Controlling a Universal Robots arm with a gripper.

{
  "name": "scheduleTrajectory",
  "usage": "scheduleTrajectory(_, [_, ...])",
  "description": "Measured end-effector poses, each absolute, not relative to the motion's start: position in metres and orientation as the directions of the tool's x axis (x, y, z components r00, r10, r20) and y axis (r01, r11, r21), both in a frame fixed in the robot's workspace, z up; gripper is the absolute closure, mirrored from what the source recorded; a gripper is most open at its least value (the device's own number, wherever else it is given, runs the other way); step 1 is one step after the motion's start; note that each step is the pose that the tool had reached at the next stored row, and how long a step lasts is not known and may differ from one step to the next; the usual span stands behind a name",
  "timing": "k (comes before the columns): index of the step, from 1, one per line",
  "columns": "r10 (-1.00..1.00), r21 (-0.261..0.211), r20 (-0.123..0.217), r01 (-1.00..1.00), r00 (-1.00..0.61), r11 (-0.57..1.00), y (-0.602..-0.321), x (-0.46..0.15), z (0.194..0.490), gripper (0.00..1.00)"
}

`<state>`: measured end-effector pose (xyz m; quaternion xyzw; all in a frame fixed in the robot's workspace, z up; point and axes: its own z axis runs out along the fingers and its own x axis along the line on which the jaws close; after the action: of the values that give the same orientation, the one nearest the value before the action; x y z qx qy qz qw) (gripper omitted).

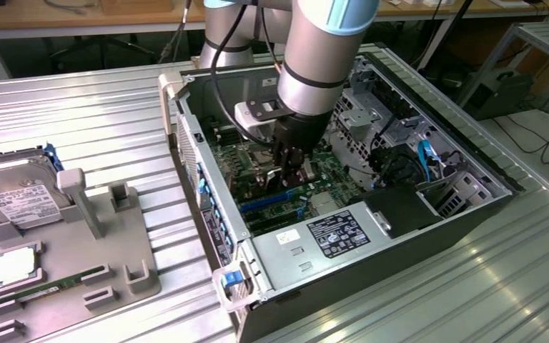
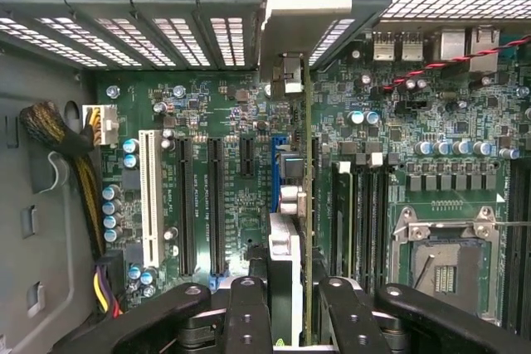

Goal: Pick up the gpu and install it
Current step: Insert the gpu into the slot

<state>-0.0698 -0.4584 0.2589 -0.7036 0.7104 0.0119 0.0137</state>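
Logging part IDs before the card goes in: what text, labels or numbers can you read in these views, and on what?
Nothing reads clearly enough to quote.
The power supply label: too small.
The hard drive label: too small.
The RAM stick sticker: too small.
The motherboard silkscreen: blurred.
The gpu in the hand: no print visible.
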Motion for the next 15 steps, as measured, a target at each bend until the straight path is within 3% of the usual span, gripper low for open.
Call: scheduleTrajectory(15, [-0.999, -0.001, -0.035, -1.000, -0.010, 0.010, -0.4632, -0.0716, 0.2536, 0.72])
